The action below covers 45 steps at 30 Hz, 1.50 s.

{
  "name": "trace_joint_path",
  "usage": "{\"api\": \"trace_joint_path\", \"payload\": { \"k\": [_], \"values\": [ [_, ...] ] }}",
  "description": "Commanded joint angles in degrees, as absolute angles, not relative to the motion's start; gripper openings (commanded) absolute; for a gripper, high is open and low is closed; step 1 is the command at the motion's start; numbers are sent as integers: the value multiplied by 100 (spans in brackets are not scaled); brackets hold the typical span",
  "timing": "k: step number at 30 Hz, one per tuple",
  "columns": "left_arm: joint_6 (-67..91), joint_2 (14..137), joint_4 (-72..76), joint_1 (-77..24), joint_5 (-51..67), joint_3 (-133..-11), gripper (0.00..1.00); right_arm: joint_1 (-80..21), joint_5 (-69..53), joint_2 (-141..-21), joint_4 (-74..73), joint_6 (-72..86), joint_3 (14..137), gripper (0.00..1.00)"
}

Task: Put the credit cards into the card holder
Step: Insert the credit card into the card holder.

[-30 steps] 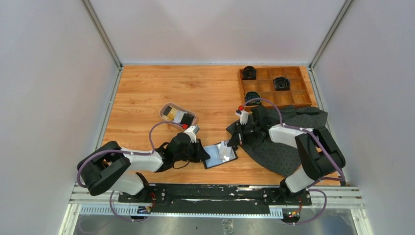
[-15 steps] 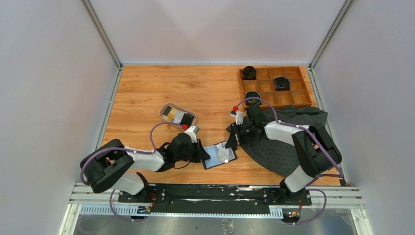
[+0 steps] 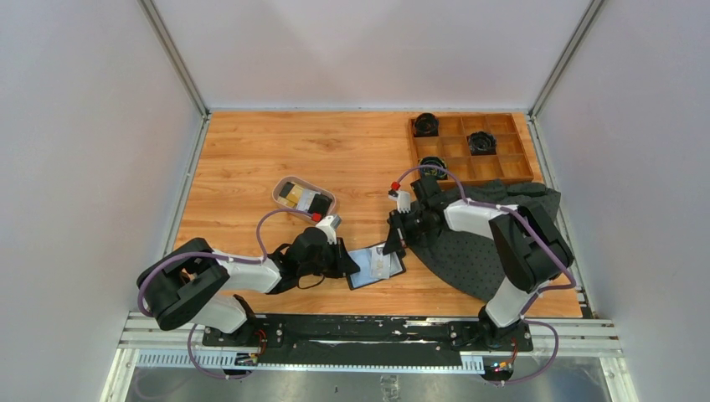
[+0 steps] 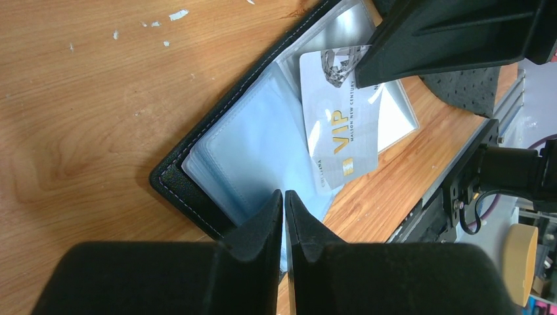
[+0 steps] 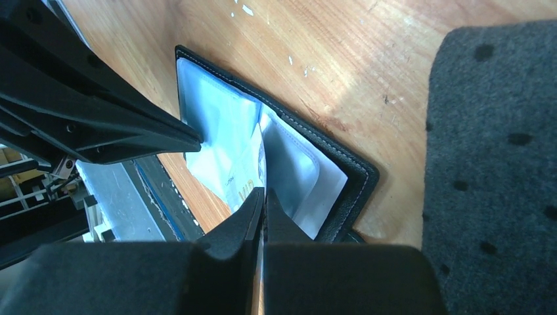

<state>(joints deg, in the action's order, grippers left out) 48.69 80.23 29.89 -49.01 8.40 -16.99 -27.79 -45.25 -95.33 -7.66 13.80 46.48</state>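
Note:
The black card holder (image 3: 362, 279) lies open on the table near the front, its clear sleeves up (image 4: 253, 147) (image 5: 358, 174). A white "VIP" credit card (image 4: 338, 125) lies slanted over the sleeves, also visible from above (image 3: 382, 265) and in the right wrist view (image 5: 240, 189). My right gripper (image 3: 390, 248) (image 5: 264, 194) is shut on that card's edge. My left gripper (image 3: 350, 266) (image 4: 284, 197) is shut on a clear sleeve at the holder's left side. A gold card (image 3: 292, 193) and a black card (image 3: 317, 203) lie in the oval tray.
The oval pale-rimmed tray (image 3: 283, 183) sits behind the left gripper. A wooden compartment box (image 3: 503, 170) with black round parts stands at the back right. A dark dotted cloth (image 3: 494, 255) (image 5: 492, 164) lies under the right arm. The metal rail runs along the front edge.
The right gripper has shifted slightly left and the white card now lies flatter over the holder's sleeves. The left gripper has stayed in place on the holder.

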Motion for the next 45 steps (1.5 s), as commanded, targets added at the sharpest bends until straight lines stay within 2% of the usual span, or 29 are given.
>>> {"api": "trace_joint_path", "payload": {
  "k": [1,45],
  "values": [
    [4817,8087,2918,-4950,781,-1674,11,-2930,-4377,-9798,-1189,1288,4855,0],
    [4764,8165,2918,-4949,853,-1732,11,-3217,-4941,-10872,-1661,1283,5721,0]
  ]
}}
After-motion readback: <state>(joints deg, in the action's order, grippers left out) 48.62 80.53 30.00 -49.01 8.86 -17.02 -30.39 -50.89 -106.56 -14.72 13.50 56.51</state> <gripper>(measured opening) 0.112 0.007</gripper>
